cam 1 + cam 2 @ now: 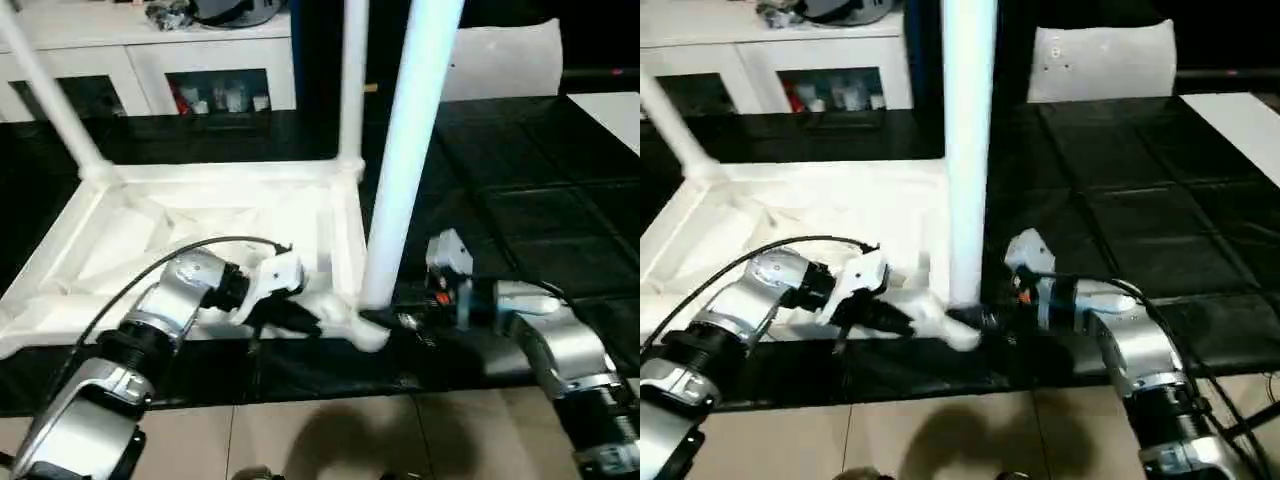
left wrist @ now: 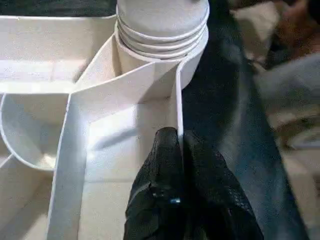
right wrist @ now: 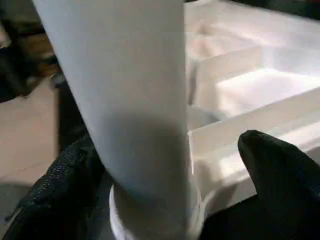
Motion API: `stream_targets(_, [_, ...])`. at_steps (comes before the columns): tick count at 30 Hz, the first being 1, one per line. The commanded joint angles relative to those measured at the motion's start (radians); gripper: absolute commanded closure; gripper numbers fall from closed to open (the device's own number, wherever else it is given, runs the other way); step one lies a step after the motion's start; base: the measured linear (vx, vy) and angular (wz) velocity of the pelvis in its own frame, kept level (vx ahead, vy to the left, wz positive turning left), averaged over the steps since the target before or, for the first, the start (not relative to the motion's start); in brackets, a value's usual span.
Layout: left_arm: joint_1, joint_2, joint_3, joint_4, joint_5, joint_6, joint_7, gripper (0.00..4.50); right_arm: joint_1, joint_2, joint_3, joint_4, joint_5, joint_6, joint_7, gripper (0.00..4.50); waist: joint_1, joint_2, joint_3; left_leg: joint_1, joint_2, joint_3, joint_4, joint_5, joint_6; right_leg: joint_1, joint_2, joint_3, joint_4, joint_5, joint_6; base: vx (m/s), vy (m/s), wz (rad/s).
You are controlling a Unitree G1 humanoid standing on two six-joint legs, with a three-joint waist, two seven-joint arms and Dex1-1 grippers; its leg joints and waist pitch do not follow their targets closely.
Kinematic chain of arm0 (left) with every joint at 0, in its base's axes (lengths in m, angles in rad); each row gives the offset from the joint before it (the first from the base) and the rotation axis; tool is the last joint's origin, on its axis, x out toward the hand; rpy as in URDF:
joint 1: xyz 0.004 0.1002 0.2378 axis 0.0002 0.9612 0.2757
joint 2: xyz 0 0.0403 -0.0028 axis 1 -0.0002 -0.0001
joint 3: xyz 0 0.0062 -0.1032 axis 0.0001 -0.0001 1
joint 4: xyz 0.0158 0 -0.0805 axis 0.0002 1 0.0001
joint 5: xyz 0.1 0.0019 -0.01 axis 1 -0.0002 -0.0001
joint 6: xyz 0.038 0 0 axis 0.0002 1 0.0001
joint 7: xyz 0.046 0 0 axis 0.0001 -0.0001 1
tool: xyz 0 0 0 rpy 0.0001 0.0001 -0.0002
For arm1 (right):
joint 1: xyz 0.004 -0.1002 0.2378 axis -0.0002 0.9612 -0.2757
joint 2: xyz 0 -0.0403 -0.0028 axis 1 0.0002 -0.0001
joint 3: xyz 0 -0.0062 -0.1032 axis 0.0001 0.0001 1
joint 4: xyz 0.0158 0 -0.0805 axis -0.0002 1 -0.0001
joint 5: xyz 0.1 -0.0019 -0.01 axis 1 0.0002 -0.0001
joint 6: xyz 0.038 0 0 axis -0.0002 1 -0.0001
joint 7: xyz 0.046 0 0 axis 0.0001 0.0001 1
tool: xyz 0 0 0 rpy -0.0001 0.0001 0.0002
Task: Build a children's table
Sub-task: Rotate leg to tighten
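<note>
Nearest, the left end effector pinches the upturned children's table's rim on the black tabletop. Beside it, the right end effector stands spread around the near leg, apparently seated. Two far legs stand; a fourth isn't visible.

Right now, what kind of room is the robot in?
Probably a lab or workshop: a big black work table, a white cabinet with glass doors holding small supplies, and a tiled floor.
</note>
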Motion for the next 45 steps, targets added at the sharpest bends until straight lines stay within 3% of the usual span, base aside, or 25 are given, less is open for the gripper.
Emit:
stream_targets(1, [0.0,0.007,-0.038,-0.02,0.023,-0.028,-0.054,4.5,-0.004,-0.006,0.011,-0.019,0.019,0.013,0.039,0.2,-0.001,-0.012,-0.066,0.002,0.062,-0.017,-0.074,-0.167,0.08,0.059,-0.075,0.062,-0.068,-0.35,-0.157,0.0,0.0,0.0])
stream_targets(5, [0.004,0.024,-0.059,-0.025,0.032,-0.045,-0.091,4.5,-0.011,-0.025,0.03,-0.013,0.029,0.037,0.1,0.55,0.002,-0.018,-0.065,0.003,0.061,-0.017,-0.075,-0.169,0.072,0.059,-0.076,0.061,-0.071,-0.383,-0.148,0.0,0.0,0.0])
stream_targets(16, [0.009,0.037,-0.073,-0.038,0.029,-0.056,-0.127,4.5,-0.041,-0.027,0.048,0.02,0.045,0.055,0.168,1.33,0.015,-0.019,-0.067,0.003,0.061,-0.018,-0.075,-0.162,0.064,0.059,-0.076,0.06,-0.07,-0.384,-0.145,0.0,0.0,0.0])
stream_targets(28, [0.012,0.036,-0.082,-0.037,0.029,-0.06,-0.124,4.5,-0.051,0.002,0.053,0.021,0.054,0.05,0.173,2.37,0.013,-0.019,-0.066,0.003,0.06,-0.018,-0.076,-0.166,0.059,0.058,-0.076,0.06,-0.074,-0.411,-0.132,0.0,0.0,0.0])
stream_targets(33, [0.017,0.02,-0.061,-0.042,0.015,-0.022,-0.083,4.5,-0.024,0.009,0.043,-0.017,0.067,0.074,0.152,2.51,0.012,-0.018,-0.066,0.004,0.061,-0.018,-0.076,-0.162,0.058,0.058,-0.075,0.06,-0.073,-0.403,-0.133,0.0,0.0,0.0])
stream_targets(37, [-0.003,-0.038,-0.018,-0.03,0.004,0.045,0.037,4.5,-0.011,0.054,0.025,-0.011,-0.017,0.049,-0.038,2.52,0.007,-0.019,-0.06,0.007,0.056,-0.02,-0.079,-0.193,0.038,0.056,-0.076,0.057,-0.082,-0.472,-0.114,0.0,0.0,0.0])
stream_targets(39, [-0.03,-0.104,0.024,-0.007,-0.008,0.117,0.162,4.5,-0.014,0.114,0.006,-0.006,-0.055,0.08,-0.194,2.53,-0.005,-0.018,-0.053,0.014,0.049,-0.017,-0.077,-0.226,0.022,0.048,-0.072,0.052,-0.099,-0.561,-0.081,0.0,0.0,0.0])
stream_targets(40, [-0.039,-0.126,0.036,0.001,-0.012,0.131,0.199,4.5,-0.018,0.142,-0.009,-0.004,-0.056,0.093,-0.248,2.54,-0.012,-0.021,-0.055,0.022,0.041,-0.019,-0.072,-0.241,0.011,0.046,-0.074,0.045,-0.109,-0.615,-0.056,0.0,0.0,0.0])
stream_targets(41, [-0.048,-0.146,0.047,0.012,-0.012,0.145,0.238,4.5,-0.023,0.171,-0.023,-0.004,-0.053,0.112,-0.298,2.55,-0.015,-0.015,-0.056,0.017,0.04,-0.022,-0.074,-0.234,0.012,0.051,-0.074,0.044,-0.108,-0.606,-0.054,0.0,0.0,0.0])
stream_targets(43, [-0.083,-0.202,0.069,0.054,0.002,0.177,0.361,4.5,-0.043,0.253,-0.051,0.008,-0.071,0.139,-0.451,2.55,-0.028,-0.016,-0.057,0.008,0.044,-0.025,-0.079,-0.235,0.017,0.053,-0.067,0.043,-0.107,-0.569,-0.044,0.0,0.0,0.0])
stream_targets(45, [-0.107,-0.237,0.09,0.084,0.003,0.2,0.441,4.5,-0.065,0.3,-0.066,0.036,-0.094,0.146,-0.554,2.56,-0.046,-0.014,-0.066,0.003,0.045,-0.029,-0.079,-0.217,0.013,0.058,-0.071,0.045,-0.095,-0.479,-0.078,0.0,0.0,0.0])
